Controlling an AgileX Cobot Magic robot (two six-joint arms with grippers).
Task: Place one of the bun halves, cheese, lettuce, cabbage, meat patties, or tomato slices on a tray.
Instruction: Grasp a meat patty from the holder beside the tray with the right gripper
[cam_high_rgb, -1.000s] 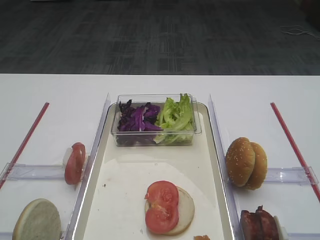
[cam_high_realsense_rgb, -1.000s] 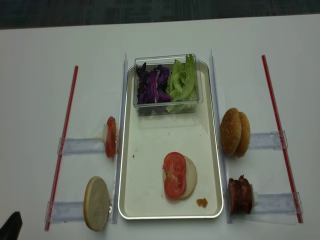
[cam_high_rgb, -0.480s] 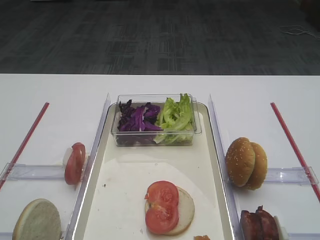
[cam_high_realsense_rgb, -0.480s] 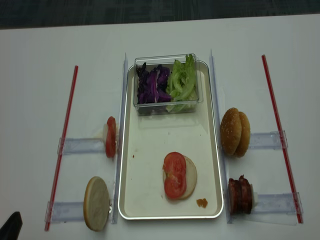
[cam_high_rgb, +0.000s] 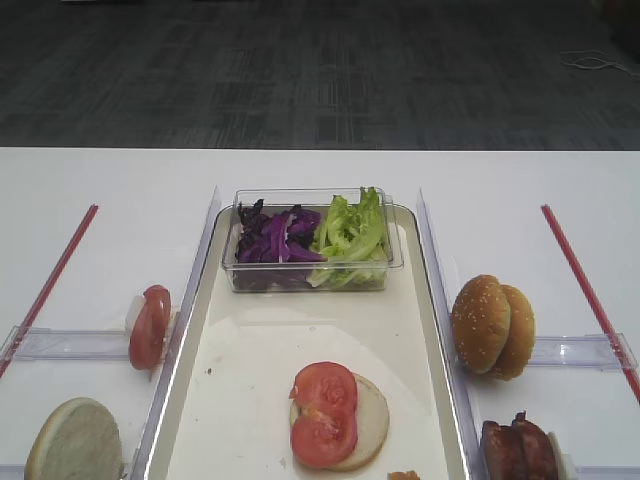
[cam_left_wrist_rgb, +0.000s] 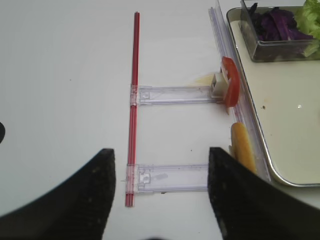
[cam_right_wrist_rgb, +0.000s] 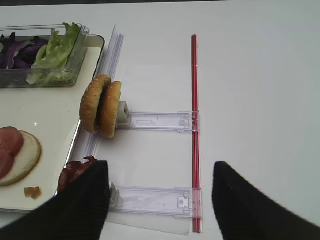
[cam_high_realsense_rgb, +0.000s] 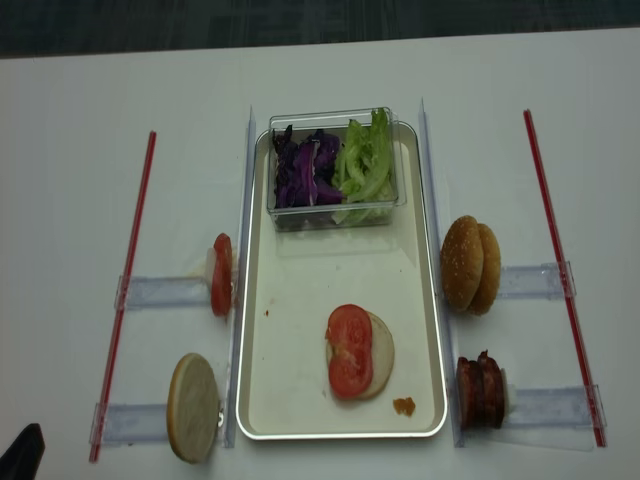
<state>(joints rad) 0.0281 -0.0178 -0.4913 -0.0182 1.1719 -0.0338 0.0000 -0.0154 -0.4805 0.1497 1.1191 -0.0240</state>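
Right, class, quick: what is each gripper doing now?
Left gripper: open, holding nothing.
Right gripper: open, holding nothing.

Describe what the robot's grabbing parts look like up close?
Little shows. In each wrist view two broad, matte black fingers, out of focus, fill the bottom edge: left pair, right pair. They widen toward the camera. No cables, markings or lettering are visible, and the arms themselves stay out of view.
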